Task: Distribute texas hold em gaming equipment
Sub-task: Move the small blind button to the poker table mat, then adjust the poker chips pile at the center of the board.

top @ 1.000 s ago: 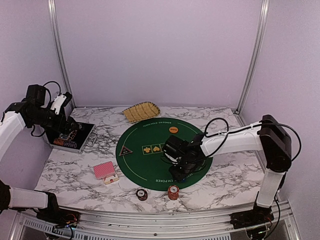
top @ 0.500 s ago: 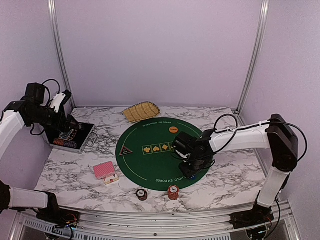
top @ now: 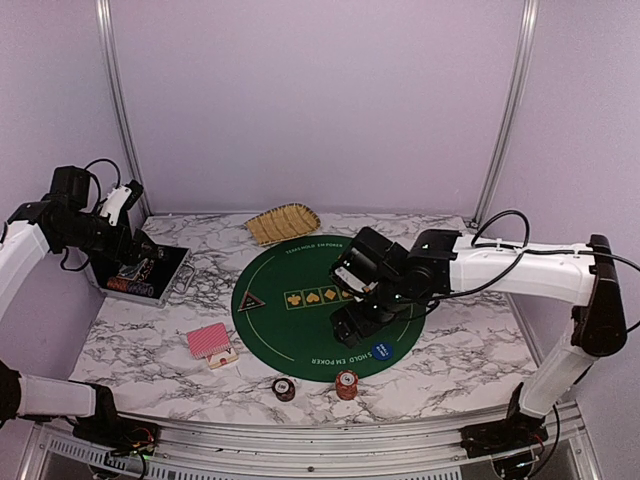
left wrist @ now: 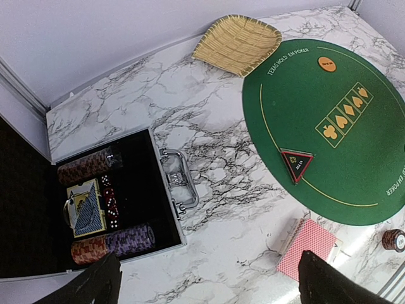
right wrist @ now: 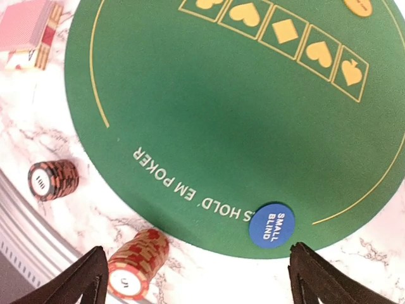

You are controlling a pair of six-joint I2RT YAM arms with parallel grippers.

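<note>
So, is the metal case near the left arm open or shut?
Open. The case has its lid swung back, and the chip rolls and dice inside are visible.

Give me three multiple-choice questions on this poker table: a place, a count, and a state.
1. The blue button lies on the green mat at: A its near edge; B its centre; C its far edge.
2. Chip stacks on the marble table in front of the mat: A one; B two; C four.
3. The silver case is: A shut; B open; C upside down.
Answers: 1 A, it sits by the mat's near rim; 2 B, two stacks stand there; 3 B, its contents show.
</note>
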